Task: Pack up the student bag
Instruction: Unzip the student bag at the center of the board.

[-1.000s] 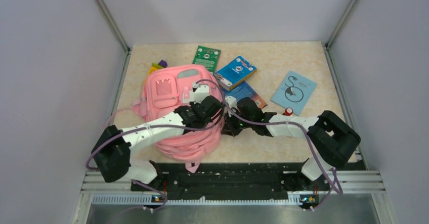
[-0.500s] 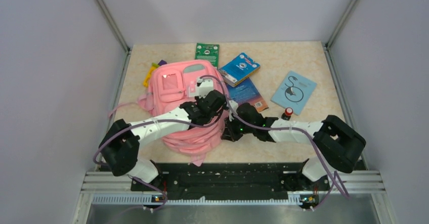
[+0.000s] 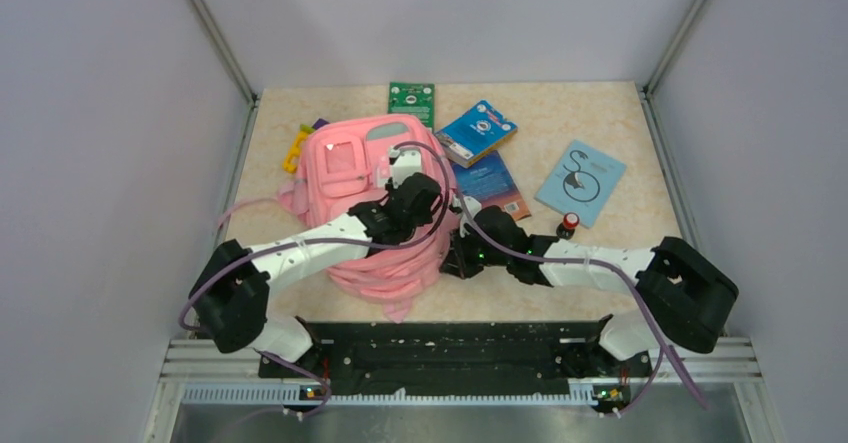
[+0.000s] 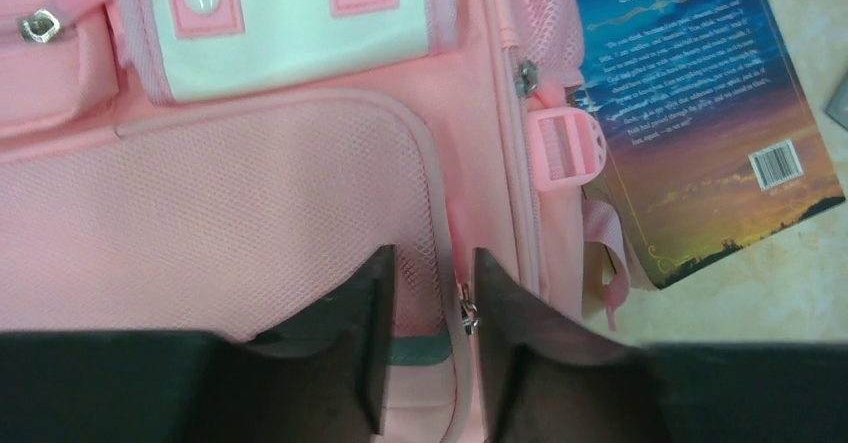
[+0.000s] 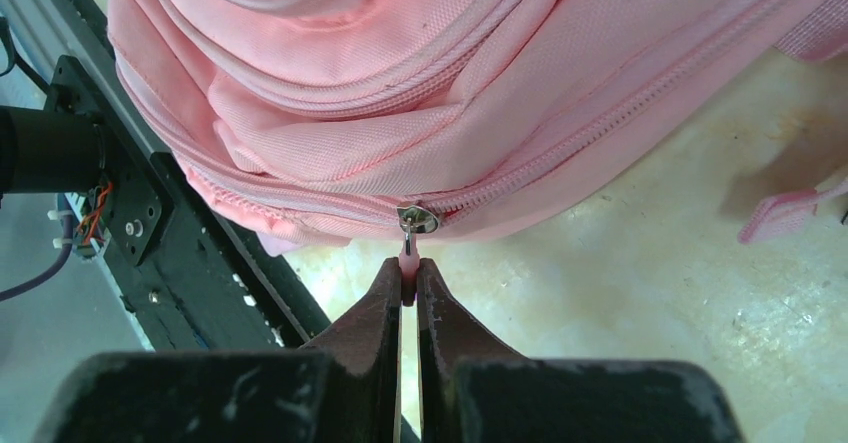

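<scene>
The student bag [image 3: 350,163], pink with white patches, lies at the table's left middle. My left gripper [image 3: 402,175] is down on its top face. In the left wrist view its fingers [image 4: 372,308] stand narrowly apart, on either side of the bag's mesh pocket edge and piping [image 4: 438,263], with a metal zipper pull [image 4: 465,313] beside the right finger. My right gripper [image 3: 450,261] is at the bag's near right side. In the right wrist view it [image 5: 407,271] is shut on the pink zipper tab [image 5: 407,255] hanging from a metal slider [image 5: 417,219] on the bag [image 5: 420,93].
A dark Jane Eyre book [image 3: 497,185] lies against the bag's right side, also in the left wrist view [image 4: 700,113]. A blue book [image 3: 477,133], green card [image 3: 411,101], light blue booklet [image 3: 581,182], red-capped item [image 3: 569,223] and yellow toy [image 3: 294,147] lie around. The black rail [image 5: 150,213] is close.
The bag and my left gripper have shifted away from the bases and turned. My right arm has shifted a little, keeping its gripper at the bag's near side.
</scene>
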Controlling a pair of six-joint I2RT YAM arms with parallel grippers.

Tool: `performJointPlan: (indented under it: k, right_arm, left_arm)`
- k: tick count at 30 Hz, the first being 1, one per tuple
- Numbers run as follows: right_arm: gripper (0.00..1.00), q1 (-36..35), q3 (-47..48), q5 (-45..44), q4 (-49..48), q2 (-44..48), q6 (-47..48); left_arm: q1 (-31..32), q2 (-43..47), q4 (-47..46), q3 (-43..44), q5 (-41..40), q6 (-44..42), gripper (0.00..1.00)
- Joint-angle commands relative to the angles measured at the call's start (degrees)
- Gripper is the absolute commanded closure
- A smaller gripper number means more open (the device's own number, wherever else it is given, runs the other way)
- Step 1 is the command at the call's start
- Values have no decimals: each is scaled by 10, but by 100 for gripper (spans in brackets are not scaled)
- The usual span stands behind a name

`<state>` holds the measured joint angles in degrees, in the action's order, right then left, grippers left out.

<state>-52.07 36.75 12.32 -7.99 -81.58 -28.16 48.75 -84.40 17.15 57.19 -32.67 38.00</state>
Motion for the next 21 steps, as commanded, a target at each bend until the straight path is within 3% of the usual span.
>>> performJointPlan:
  k: [1,3,6,15,21]
  right_arm:
    - [100,-2,0,-4,4,38,-9]
    - [100,5,0,-5,9,40,-6]
    - [100,12,-1,-4,15,40,-3]
    - [100,18,-3,9,10,36,-9]
    - [100,18,-5,14,8,38,-15]
  left_arm:
    - [-2,72,-74,-18,10,-47,49]
    - [-2,99,-51,-39,7,-52,33]
    - [-2,145,-6,-68,12,-57,23]
    - [-2,230,79,-131,129,-148,20]
    - [-2,233,110,-137,151,-172,19]
